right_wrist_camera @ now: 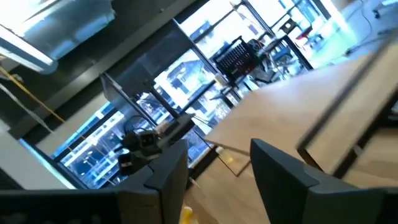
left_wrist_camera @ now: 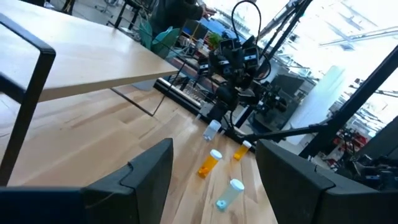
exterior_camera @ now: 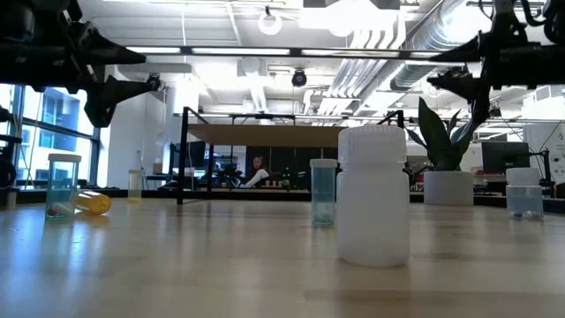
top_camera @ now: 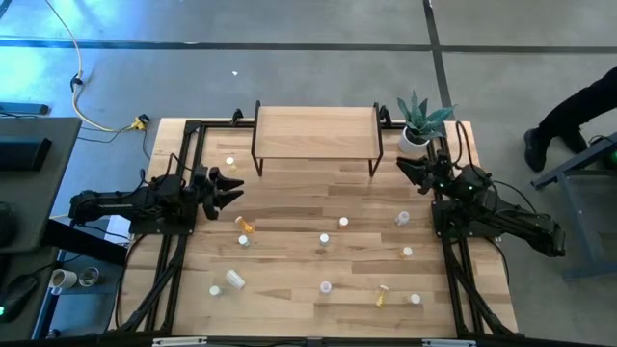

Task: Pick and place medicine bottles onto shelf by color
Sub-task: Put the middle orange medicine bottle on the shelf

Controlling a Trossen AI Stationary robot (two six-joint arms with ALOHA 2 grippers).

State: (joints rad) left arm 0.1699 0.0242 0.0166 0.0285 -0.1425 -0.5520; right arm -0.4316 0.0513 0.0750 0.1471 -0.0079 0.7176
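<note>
We log shelf [top_camera: 315, 130] bare, left gripper [top_camera: 231, 186] and right gripper [top_camera: 409, 168] flanking it, both released, empty, small capped bottles [top_camera: 326, 237] scattered before shelf.

The shelf [top_camera: 315, 128] top lies bare; scattered medicine bottles [top_camera: 325, 241] clutter the table [top_camera: 289, 207] before it

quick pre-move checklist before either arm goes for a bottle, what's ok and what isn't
1. Left gripper empty, fingers apart, raised off the table: ok.
2. Right gripper empty, fingers apart in its wrist view: ok.
3. Shelf top free for placing, no bottle on it: ok.
4. Nearest target for the left arm, the orange bottle, lies on its side: not ok for a straight top grasp.
5. Potted plant stands close beside the right gripper: not ok, mind clearance.
6. Colours of the farther bottles on the table: cannot tell for all.
</note>
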